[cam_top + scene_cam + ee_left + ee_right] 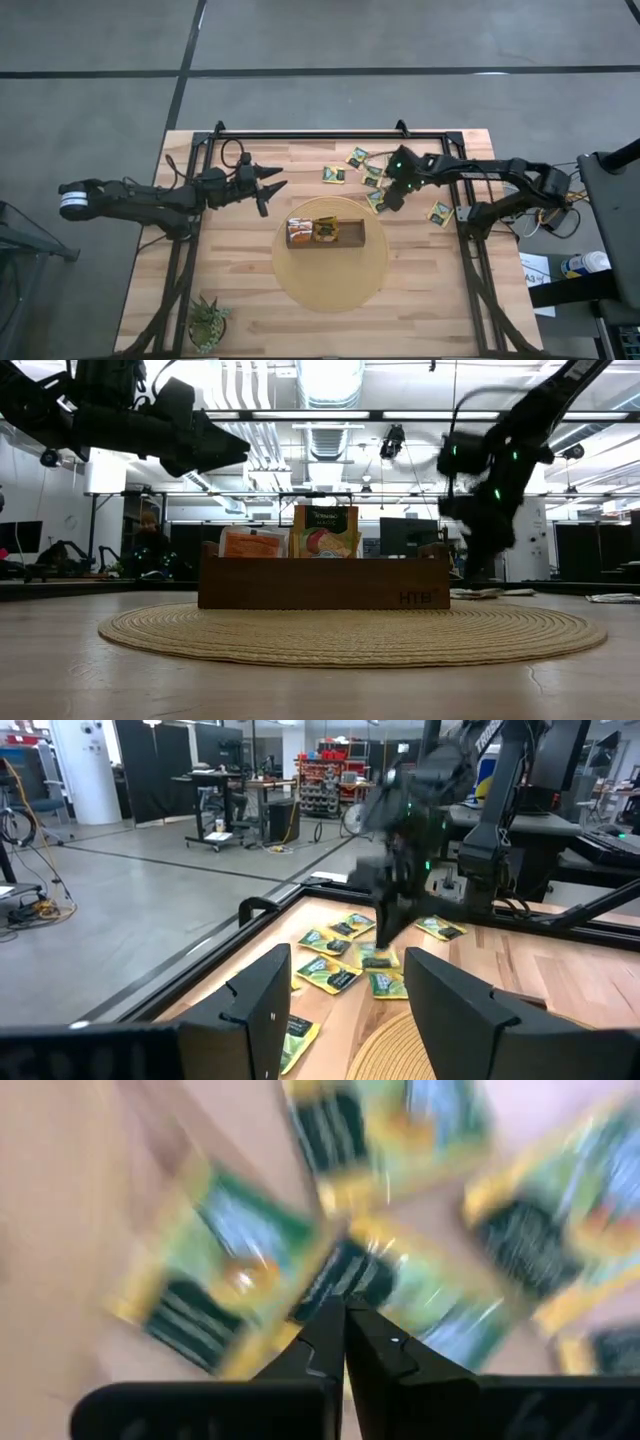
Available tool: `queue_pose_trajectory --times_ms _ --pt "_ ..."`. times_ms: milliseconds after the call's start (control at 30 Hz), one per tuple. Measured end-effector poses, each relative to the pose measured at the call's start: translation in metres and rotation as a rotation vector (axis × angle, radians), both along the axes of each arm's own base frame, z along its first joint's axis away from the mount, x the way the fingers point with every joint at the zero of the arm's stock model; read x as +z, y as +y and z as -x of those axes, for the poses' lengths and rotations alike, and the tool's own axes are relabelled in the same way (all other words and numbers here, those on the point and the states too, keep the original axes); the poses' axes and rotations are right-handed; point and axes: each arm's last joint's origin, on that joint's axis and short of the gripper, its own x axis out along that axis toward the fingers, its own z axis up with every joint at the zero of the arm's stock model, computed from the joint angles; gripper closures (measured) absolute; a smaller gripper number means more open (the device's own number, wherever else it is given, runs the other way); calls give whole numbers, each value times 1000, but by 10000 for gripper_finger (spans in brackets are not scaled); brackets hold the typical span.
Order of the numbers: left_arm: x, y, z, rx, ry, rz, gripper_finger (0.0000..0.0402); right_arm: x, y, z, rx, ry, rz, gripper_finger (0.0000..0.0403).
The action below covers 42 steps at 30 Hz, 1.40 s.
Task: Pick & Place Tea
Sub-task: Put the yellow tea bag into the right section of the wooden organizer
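Tea sachets (372,178), green-and-yellow: loose cluster on bare wood toward the table's far right part, just off the far right rim of the round woven mat (330,290). One outlier (333,175) nearer far-edge centre, another (440,211) close to the right edge. Same cluster visible in left wrist view (352,960), lying flat, some overlapping.

More sachets standing upright in the dark wooden box (326,233): orange ones (254,544) and green-and-yellow ones (325,532), side by side. Box sits on the mat's far half, around table centre.

Right gripper (388,203) down on the cluster's near side, at the mat's far right rim. Fingers (345,1342) pressed fully together, tips meeting over a sachet (400,1295); can't tell whether any foil is actually pinched between them. Right wrist view heavily blurred.

Left gripper (272,181) hovering above the table's left half, off the mat's far left rim, pointed toward the cluster. Fingers (265,1010) spread apart, nothing between them.

Small green plant (208,322) at the near left corner of the table (240,300).
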Motion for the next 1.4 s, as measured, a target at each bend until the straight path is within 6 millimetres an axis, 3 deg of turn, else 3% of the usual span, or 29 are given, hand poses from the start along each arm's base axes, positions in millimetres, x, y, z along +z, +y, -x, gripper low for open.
queue_pose_trajectory --times_ms 233,400,667,933,1133,1400 --pt "0 0 0 1 1 -6 212 39 6 2 54 -217 -14 394" --pt "0 0 0 1 3 -8 212 47 13 6 155 -275 -56 394" --pt "0 0 0 1 3 -8 212 39 18 13 232 -146 -57 365" --pt "0 0 0 3 8 -16 212 35 25 11 292 -94 -21 258" --pt "0 0 0 4 8 -17 212 26 29 15 286 36 111 190" --pt "0 0 0 4 5 -18 212 10 32 22 263 68 116 169"
